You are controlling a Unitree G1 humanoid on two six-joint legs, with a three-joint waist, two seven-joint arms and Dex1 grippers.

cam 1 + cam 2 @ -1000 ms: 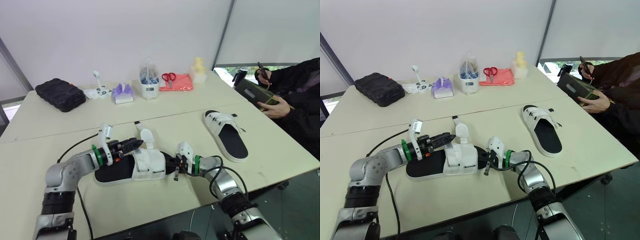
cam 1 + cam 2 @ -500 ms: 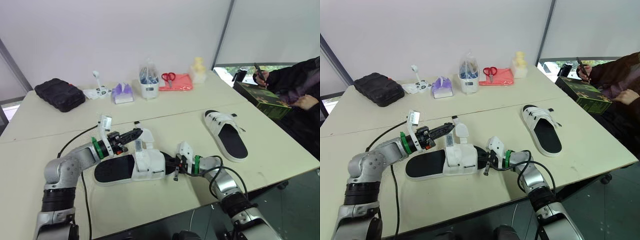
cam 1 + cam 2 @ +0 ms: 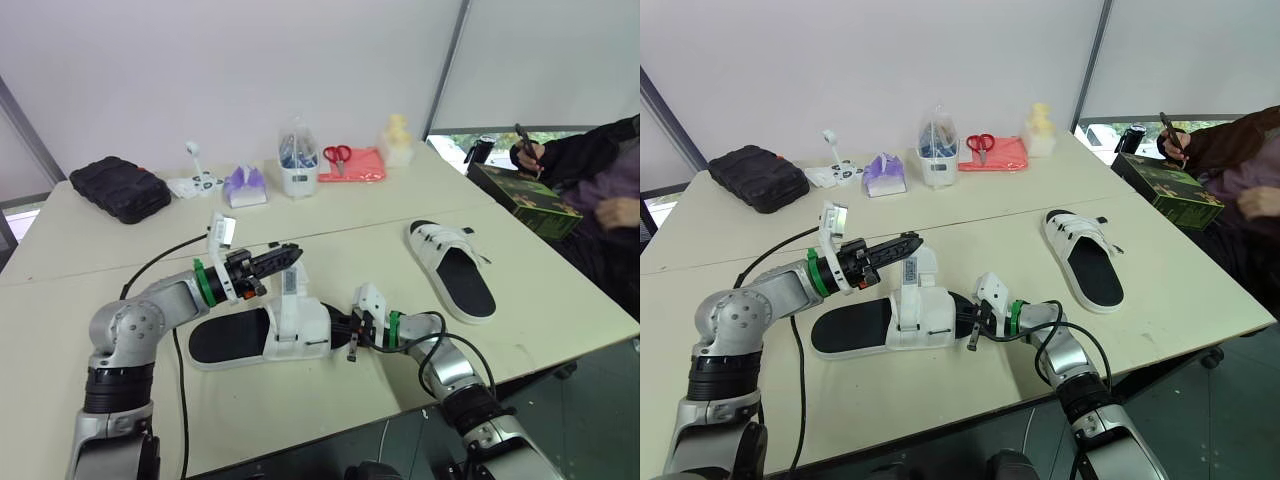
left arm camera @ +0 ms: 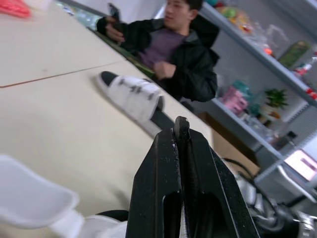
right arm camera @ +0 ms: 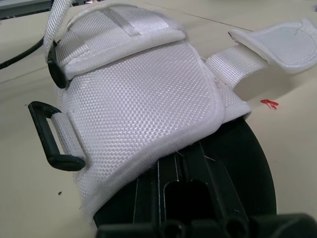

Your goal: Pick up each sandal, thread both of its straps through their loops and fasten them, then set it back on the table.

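One sandal (image 3: 452, 265), well beyond right pincer (image 3: 352, 332), looks fastened; 2nd sandal (image 3: 270, 338), clamped in it, seems to have only one strap threaded; left pincer (image 3: 288, 253) clenched on that strap (image 3: 291, 285).

The near sandal (image 5: 143, 99) is showing a white woven-mesh upper over a black sole, with a black loop (image 5: 49, 139). The far sandal (image 3: 455, 268) is pairing white straps with a black footbed. The table (image 3: 300, 400) is looking pale cream. The scissors (image 3: 337, 154) are showing red handles, the cloth (image 3: 360, 168) coral red, the case (image 3: 120, 187) black. The left gripper (image 3: 292, 251) is showing black. The person (image 4: 173, 44) is wearing a black jacket over purple.
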